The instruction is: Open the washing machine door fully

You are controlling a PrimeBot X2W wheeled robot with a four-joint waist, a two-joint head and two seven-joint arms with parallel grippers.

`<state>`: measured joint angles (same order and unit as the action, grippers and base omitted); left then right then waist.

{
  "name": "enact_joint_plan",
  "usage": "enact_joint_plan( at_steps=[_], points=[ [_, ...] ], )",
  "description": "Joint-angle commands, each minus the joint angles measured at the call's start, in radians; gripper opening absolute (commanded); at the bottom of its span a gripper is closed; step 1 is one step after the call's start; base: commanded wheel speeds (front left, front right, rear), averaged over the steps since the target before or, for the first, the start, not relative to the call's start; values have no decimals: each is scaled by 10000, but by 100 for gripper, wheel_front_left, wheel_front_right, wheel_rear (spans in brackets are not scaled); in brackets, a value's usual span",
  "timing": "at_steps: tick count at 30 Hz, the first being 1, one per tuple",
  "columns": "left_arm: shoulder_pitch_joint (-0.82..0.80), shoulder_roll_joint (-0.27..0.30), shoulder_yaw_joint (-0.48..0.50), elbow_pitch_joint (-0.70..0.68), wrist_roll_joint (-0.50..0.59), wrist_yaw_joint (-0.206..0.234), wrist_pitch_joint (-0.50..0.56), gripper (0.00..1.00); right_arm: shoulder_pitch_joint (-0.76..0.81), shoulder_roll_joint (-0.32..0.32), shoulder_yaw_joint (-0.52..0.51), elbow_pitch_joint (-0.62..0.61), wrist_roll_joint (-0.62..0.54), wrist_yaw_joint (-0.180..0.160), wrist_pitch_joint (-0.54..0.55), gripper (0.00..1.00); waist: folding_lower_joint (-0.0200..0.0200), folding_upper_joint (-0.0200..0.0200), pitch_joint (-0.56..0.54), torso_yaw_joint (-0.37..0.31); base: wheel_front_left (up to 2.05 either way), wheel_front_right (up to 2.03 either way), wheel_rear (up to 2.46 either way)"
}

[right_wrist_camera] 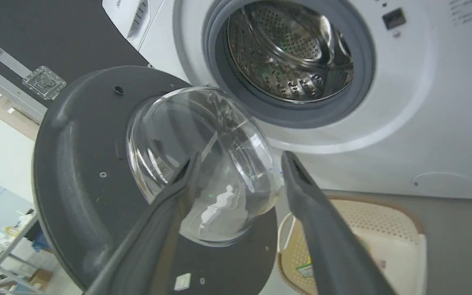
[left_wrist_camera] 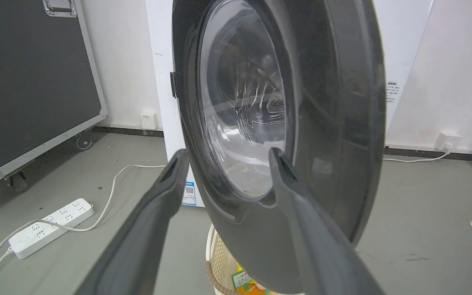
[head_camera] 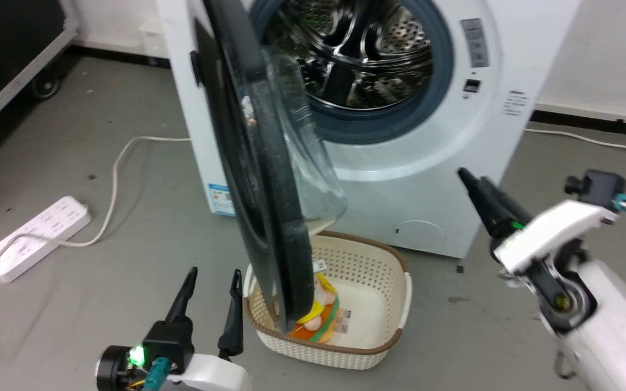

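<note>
The washing machine door [head_camera: 269,217] stands about square to the machine front, hinged on the left, its lower edge hanging over the basket [head_camera: 335,353]. It is roughly half open, so the rest of the swing goes left and far, towards the wall.

The right gripper [right_wrist_camera: 240,157] faces the door's inner side with fingers spread and nothing held. Its push would best land on the black rim (not the glass bowl) and follow the hinge arc. The left gripper [head_camera: 214,270], also wide open and empty, sits near the outer face, likely in the door's path, so it should clear first.

The basket holds an orange, yellow and green toy [head_camera: 321,320] in its near-left corner, partly hidden. The steel drum [head_camera: 367,49] looks empty.
</note>
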<state>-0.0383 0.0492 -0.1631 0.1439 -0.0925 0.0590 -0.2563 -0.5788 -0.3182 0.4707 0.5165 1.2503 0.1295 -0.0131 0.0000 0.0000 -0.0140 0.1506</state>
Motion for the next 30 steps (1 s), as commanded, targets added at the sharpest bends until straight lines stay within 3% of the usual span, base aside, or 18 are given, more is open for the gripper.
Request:
enact_joint_plan(
  at_steps=[1, 4, 6, 10, 15, 19, 24, 30],
  points=[
    [124, 27, 54, -56, 0, 26, -55, 100, 259, -135, 87, -105, -224, 12, -195, 100, 0, 0, -101, -228, 0, 0, 0],
    [148, 34, 299, -140, 30, 33, -55, 100, 572, -1206, 907, -648, -2529, 12, -1694, 100, 0, 0, -189, -516, 0, 0, 0],
    [219, 47, 443, -192, 60, 26, -55, 100, 755, -1584, 1037, -760, -3816, 12, -2221, 100, 0, 0, -263, -710, 0, 0, 0],
    [384, 64, 692, -257, 94, -30, -55, 100, 1409, -1615, -29, -1328, -5996, 12, -2472, 100, 0, 0, -343, -989, 0, 0, 0],
    [574, 54, 813, -271, 55, -179, -55, 100, 3469, -458, -3000, -3167, -8670, 12, -2482, 100, 0, 0, -379, -1155, 0, 0, 0],
    [591, 45, 829, -210, 76, -256, -55, 100, 5314, 830, -4517, -4486, -10244, 12, -2484, 100, 0, 0, -431, -1163, 0, 0, 0],
    [699, 36, 815, -94, 122, -352, -55, 100, 6648, 1992, -5090, -4859, -11312, 12, -2485, 100, 0, 0, -492, -1240, 0, 0, 0],
    [839, 28, 751, 133, 116, -455, -55, 100, 7054, 2416, -4974, -4479, -11868, 12, -2485, 100, 0, 0, -503, -1260, 0, 0, 0]
  ],
)
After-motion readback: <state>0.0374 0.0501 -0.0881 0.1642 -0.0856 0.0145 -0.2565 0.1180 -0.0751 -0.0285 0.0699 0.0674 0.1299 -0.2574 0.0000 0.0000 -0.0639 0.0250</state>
